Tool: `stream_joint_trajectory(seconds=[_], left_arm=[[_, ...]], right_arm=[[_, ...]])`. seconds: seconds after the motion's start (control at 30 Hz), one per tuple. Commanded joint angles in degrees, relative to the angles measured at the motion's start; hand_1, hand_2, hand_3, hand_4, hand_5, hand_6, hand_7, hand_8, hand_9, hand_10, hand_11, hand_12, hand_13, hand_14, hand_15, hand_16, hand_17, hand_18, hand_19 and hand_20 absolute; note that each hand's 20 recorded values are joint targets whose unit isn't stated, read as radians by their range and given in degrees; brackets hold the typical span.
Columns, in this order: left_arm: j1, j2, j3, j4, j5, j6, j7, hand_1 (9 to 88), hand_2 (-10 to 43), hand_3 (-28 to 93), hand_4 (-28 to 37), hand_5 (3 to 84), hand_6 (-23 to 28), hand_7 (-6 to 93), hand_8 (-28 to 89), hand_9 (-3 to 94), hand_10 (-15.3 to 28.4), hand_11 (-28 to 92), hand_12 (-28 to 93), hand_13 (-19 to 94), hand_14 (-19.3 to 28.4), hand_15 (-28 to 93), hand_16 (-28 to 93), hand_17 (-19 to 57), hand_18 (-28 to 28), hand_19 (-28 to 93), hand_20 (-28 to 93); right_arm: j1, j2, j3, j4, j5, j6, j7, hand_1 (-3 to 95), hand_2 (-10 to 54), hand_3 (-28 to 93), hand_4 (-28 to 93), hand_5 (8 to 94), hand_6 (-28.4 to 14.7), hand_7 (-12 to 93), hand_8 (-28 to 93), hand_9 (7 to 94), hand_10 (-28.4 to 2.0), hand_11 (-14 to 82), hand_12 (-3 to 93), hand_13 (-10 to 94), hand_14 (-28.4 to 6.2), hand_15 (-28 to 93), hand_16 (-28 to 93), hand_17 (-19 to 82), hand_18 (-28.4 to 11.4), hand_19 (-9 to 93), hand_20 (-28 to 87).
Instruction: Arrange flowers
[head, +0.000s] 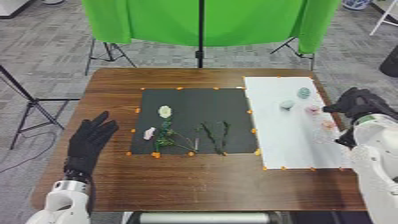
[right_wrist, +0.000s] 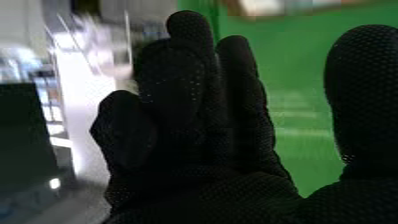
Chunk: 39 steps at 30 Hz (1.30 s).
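At frame right, the black-gloved right hand is hovering, fingers loosely extended, while 1 small, pale-pink flower head is lying just to its left on the rectangular white sheet.

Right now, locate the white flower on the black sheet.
In the head view, the white flower lies at left on the black sheet, beyond the pink flower.

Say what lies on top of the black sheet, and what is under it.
On the black sheet lie a white flower, a pink flower and green stems. Brown table shows along its near edge; what is beneath is covered.
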Motion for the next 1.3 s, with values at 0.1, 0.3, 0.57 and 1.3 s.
stream_joint_trajectory(seconds=[0.1,0.3,0.57,1.3], left_arm=[[-0.14,-0.26,0.58,0.36,0.35,-0.49,-1.29,18.2,-2.4,65,-26.7,42.7,6.0,3.8,-4,43.2,14.1,14,15,34,16.7,9,6,6.2,12.5,2,18],[0.74,-0.74,0.45,0.1,0.29,-0.43,-1.1,18.4,-2.5,65,-26.3,42.8,5.9,3.9,-4,43.1,14.2,14,15,34,16.7,9,6,6.2,12.5,2,18],[1.32,-1.17,0.23,-0.16,0.2,-0.21,-0.7,18.8,-2.6,65,-25.8,42.8,6.0,3.9,-4,43.1,14.2,14,15,34,16.7,9,6,6.2,12.5,2,18],[1.35,-0.77,-0.14,-0.33,0.19,0.08,-0.68,18.8,-2.4,65,-25.6,42.6,5.9,3.7,-4,43.0,14.0,13,15,34,16.8,9,6,6.2,12.5,2,18]], right_arm=[[-1.18,-2.76,-0.71,5.41,-3.21,0.25,-0.41,33.8,-9.5,60,-12,59.4,1.8,12,-8,69.8,-15.8,20.6,24.5,76,-9.3,62,33,53,-15.9,93,51],[-3.44,-3.36,-1.48,8.95,-6.34,9.4,-2.28,42.4,-9.5,60,-14,61.5,2.5,15,-8,73.1,-14.5,20.7,23.2,80,-6.9,61,33,55,-14.5,93,51],[-3.71,-2.29,-2.89,10.36,-6.75,20.13,-4.89,64.9,-9.5,48,-13,77.7,1.7,20,6,90.3,-9.0,10.9,37.2,89,-3.0,59,34,63,-11.5,93,53],[20.71,4.86,-33.11,-5.18,6.57,18.5,-23.62,61.8,-9.5,54,-16,80.0,2.4,20,8,91.5,-7.3,14.2,40.6,91,-1.0,59,36,65,-10.5,93,55]])
